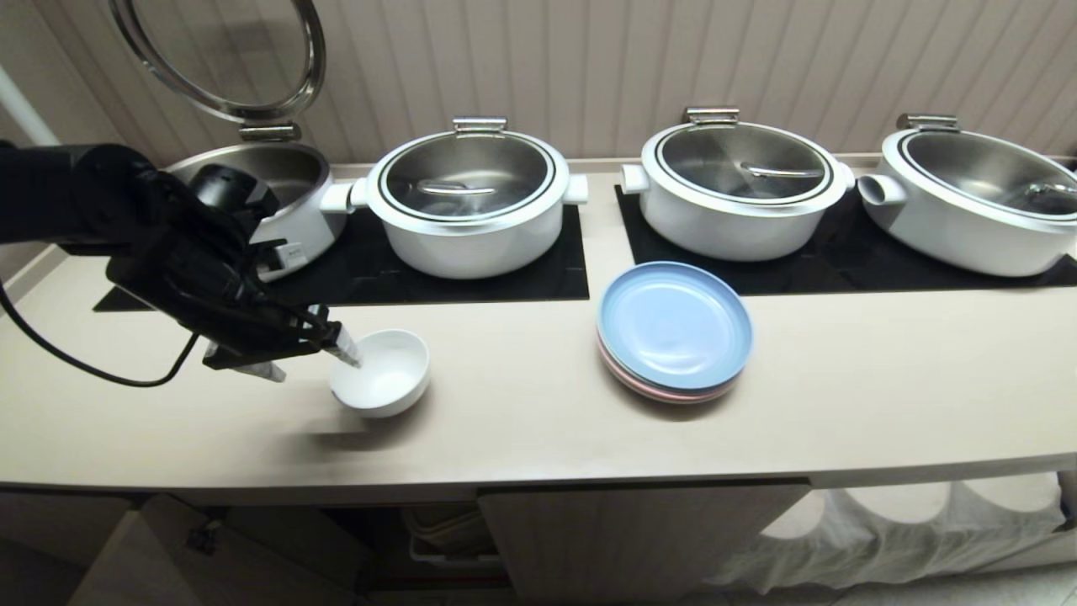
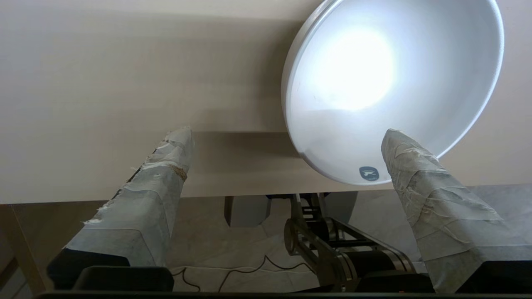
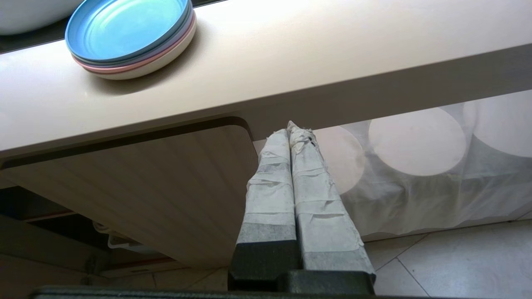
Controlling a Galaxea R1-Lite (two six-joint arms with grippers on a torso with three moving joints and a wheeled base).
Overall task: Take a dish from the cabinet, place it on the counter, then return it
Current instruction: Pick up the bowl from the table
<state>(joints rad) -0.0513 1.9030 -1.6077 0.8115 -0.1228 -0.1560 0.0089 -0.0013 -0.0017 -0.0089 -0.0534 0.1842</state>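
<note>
The small glossy white round bowl (image 1: 383, 372) sits on the smooth beige surface (image 1: 538, 421) — left of the stacked blue plates (image 1: 674, 330). The left gripper (image 1: 315, 353) stands spread wide at the bowl's left rim, gripping nothing. The right gripper (image 3: 294, 132) hangs closed below the plates — before the beige cabinet door (image 3: 166, 187).

The counter (image 1: 522, 421) is a long beige worktop with two black hob panels (image 1: 471, 269) set in toward the wall. Four white pots (image 1: 471, 202) stand on the panels, the leftmost with its lid raised. On the bare worktop in front, a white bowl (image 1: 383, 370) sits upright left of centre, well apart from a stack of plates (image 1: 673, 332), blue on top.
</note>
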